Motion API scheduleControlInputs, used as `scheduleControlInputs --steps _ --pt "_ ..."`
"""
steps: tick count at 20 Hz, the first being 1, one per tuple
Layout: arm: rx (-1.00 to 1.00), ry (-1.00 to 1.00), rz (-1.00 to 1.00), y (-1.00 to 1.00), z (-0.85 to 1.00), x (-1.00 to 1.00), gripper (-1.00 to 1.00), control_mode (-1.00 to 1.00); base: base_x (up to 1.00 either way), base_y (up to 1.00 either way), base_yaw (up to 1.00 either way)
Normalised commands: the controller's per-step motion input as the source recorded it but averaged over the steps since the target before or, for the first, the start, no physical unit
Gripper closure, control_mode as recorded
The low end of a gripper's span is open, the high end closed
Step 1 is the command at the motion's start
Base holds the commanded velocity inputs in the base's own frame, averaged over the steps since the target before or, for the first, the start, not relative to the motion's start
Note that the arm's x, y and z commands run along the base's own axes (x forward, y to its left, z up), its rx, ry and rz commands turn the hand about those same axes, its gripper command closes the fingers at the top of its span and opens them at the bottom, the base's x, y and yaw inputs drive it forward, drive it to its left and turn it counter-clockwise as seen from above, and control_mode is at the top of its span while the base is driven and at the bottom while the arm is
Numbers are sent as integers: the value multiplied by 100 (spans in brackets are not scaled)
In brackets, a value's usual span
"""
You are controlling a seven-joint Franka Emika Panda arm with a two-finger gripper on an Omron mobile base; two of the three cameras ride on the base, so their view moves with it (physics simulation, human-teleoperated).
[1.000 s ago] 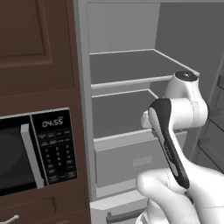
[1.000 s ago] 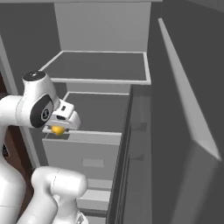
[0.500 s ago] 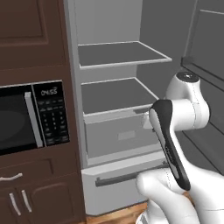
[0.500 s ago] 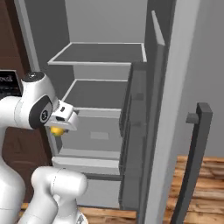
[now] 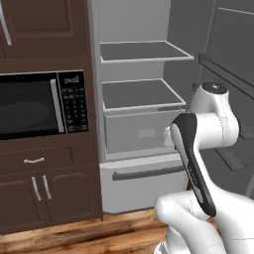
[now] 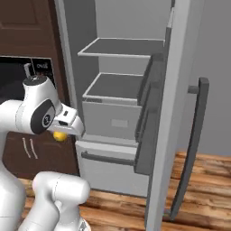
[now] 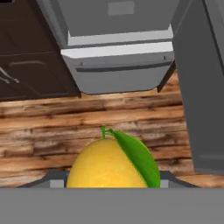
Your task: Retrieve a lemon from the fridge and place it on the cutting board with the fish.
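The gripper (image 6: 61, 133) is closed on the lemon (image 7: 109, 164) — yellow, with a green leaf — and holds it in the air in front of the open fridge (image 5: 144, 104), level with the fridge's bottom drawer (image 6: 110, 167), above the wooden floor (image 7: 87, 122).

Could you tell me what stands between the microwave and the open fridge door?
The fridge interior: two grey shelves and the bottom drawer, as the left base view shows between the microwave and the door.
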Motion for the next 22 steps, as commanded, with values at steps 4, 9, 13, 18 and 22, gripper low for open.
scheduleControlInputs --steps 4,9,13,18,22 --pt "0 0 0 0 0 0 100 100 -40 14 56" --pt "0 0 0 0 0 0 100 100 -14 30 59" --pt "0 0 0 0 0 0 100 100 -6 69 44" --pt "0 0 0 0 0 0 100 100 35 95 11" --pt "0 0 0 0 0 0 100 100 56 100 0"
